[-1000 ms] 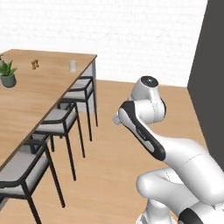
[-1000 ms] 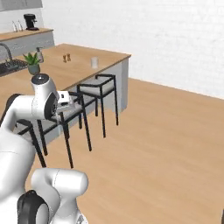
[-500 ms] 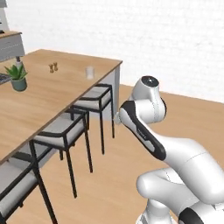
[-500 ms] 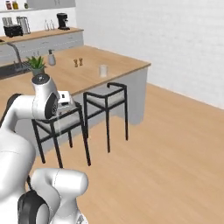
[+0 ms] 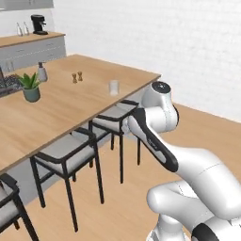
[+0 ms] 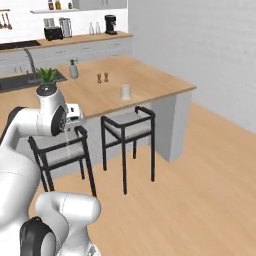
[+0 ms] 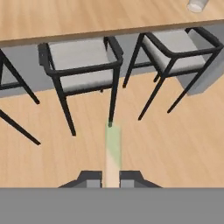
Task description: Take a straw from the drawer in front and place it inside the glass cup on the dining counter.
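Observation:
My gripper (image 7: 111, 177) is shut on the straw (image 7: 112, 148), a thin pale stick that juts from between the two fingertips towards the floor by the chairs. In the right base view the hand (image 6: 74, 113) hangs low in front of the dining counter (image 6: 150, 86), with the straw (image 6: 67, 142) as a faint line beneath it. The glass cup (image 5: 113, 87) stands upright near the counter's front edge, also the glass cup (image 6: 125, 91) and at the top right of the hand view, the glass cup (image 7: 197, 4). The drawer is out of view.
Black-framed grey-seated chairs (image 7: 83, 65) (image 5: 70, 153) stand tucked along the dining counter (image 5: 56, 110). Two brown shakers (image 6: 102, 78), a grey pump bottle (image 6: 73, 70) and a potted plant (image 5: 30, 87) sit farther back on it. Open wood floor (image 6: 200, 180) lies to the right.
The whole picture has shifted in both base views: the base has driven and turned, so the counter's end and the cup now sit farther right. The arm's pose looks the same.

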You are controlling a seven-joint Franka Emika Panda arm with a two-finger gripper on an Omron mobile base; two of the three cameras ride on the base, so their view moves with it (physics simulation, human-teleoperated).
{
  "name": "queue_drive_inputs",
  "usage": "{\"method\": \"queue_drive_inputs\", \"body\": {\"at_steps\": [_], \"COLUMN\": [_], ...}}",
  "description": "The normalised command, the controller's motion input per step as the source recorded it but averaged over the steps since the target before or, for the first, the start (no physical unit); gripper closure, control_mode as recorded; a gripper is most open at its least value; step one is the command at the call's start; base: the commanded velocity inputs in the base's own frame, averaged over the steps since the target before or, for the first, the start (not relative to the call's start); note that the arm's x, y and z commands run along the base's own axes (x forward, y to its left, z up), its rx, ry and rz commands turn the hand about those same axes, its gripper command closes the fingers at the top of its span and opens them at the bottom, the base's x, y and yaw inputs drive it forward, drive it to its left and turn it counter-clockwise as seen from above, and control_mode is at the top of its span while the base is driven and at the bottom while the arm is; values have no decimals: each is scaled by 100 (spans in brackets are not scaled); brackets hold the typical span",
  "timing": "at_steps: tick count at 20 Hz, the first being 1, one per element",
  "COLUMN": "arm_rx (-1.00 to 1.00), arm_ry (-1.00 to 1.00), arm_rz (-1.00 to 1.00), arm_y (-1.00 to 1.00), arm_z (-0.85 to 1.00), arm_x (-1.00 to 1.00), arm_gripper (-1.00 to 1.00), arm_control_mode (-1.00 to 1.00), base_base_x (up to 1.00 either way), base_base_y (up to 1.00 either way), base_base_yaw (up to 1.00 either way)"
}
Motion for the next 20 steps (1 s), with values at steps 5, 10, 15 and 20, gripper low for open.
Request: {"method": "queue_drive_inputs", "body": {"at_steps": [5,10,15,20], "arm_rx": [0,0,0,0], "arm_ry": [0,0,0,0], "arm_rz": [0,0,0,0], "arm_y": [0,0,0,0], "arm_z": [0,0,0,0], "arm_x": [0,0,0,0], "arm_gripper": [100,100,100,100], "arm_control_mode": [100,100,100,100], "base_base_x": [92,93,93,89], "base_base_y": [-97,-87,-73,-74], "base_base_yaw": [39,43,48,47]}}
